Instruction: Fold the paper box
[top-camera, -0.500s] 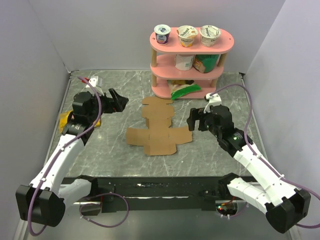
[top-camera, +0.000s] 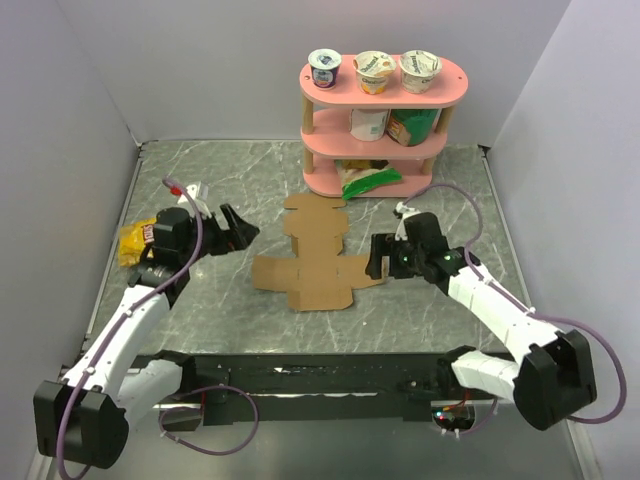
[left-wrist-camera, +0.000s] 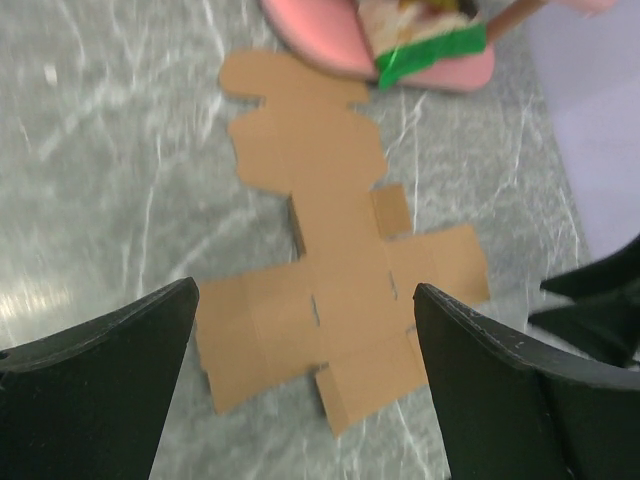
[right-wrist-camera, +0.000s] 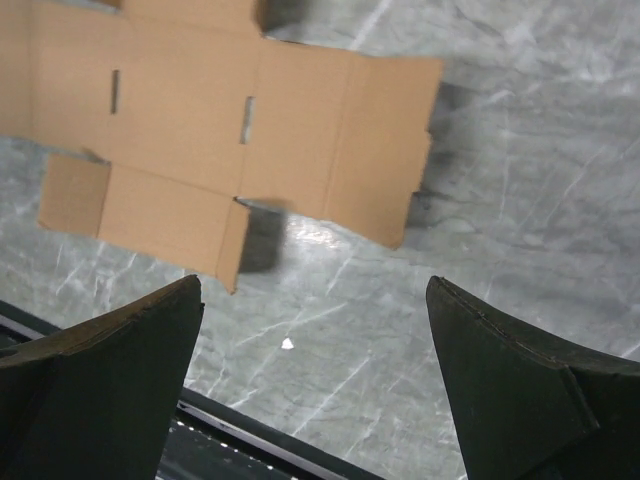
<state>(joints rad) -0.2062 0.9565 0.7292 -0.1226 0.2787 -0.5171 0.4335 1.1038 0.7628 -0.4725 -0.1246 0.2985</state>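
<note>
Subject of inspection: the paper box (top-camera: 312, 262), found unfolded as a flat cross-shaped sheet of plain brown cardboard, lying near the middle of the counter (top-camera: 220, 300) between the two arms. Its far flap reaches close to the foot of the pink shelf (top-camera: 385, 120), and its right-hand panel lies just beside the right pincer (top-camera: 378, 258). No panel has been stood up; folding is judged not yet begun. Left pincer (top-camera: 238, 225): fingers wide apart, holding nothing, raised over the counter to the left of the sheet and aimed at it. Right pincer: fingers likewise wide apart and empty, set low at the sheet's right edge; it is held above the card, not touching it. The right wrist view shows shadow under the right-hand panel and under one near flap, suggesting that both sit slightly proud of the surface. Handling assessment: the sheet looks light and thin, stiff across each panel yet ready to hinge at its score lines. It is likely to skate on the polished stone-pattern counter if pushed from one side only. A flat edge offers little purchase, so the lifted rim of the right-hand panel is judged the best place to take hold, gripped across the edge and well clear of the slots. The other pincer could press down on the central panel to stop sliding. Pinching too hard risks creasing the card off its score lines. A yellow snack bag (top-camera: 135, 240) lies left of the left arm, well apart from the work
</note>
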